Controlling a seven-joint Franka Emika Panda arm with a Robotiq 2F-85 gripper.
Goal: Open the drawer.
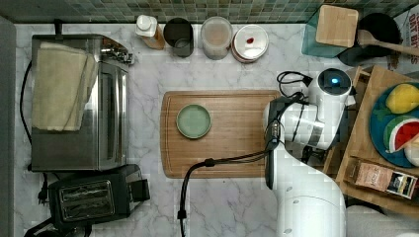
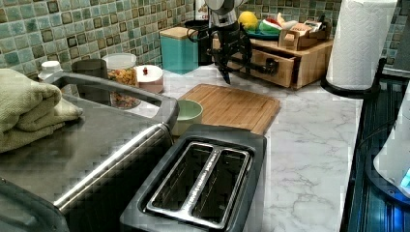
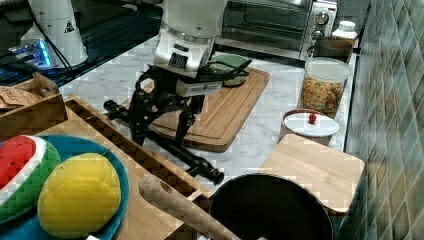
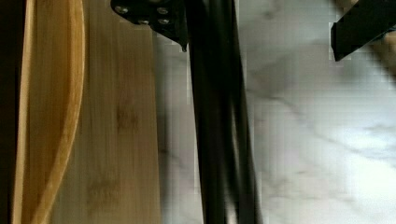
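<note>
The arm reaches down, its gripper [image 3: 161, 131] pointing downward, fingers [image 3: 184, 125] spread apart.

Kitchen, tiled backsplash [image 2: 96, 29], toaster [image 2: 203, 181], marble counter [image 2: 309, 145]

Bamboo drawer [image 3: 130, 145] (black handle), pulled out

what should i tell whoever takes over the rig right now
Gripper: open, its fingers straddling the black bar handle, not clamped on it.
Drawer: in the wooden stand under the fruit plate, already pulled partway out, its front clear of the stand in the left view.
Cutting board with the green bowl lies just beyond the handle.
Done: drawer partly open.
Left: probably pull further if full opening is wanted, then back the arm off.
</note>
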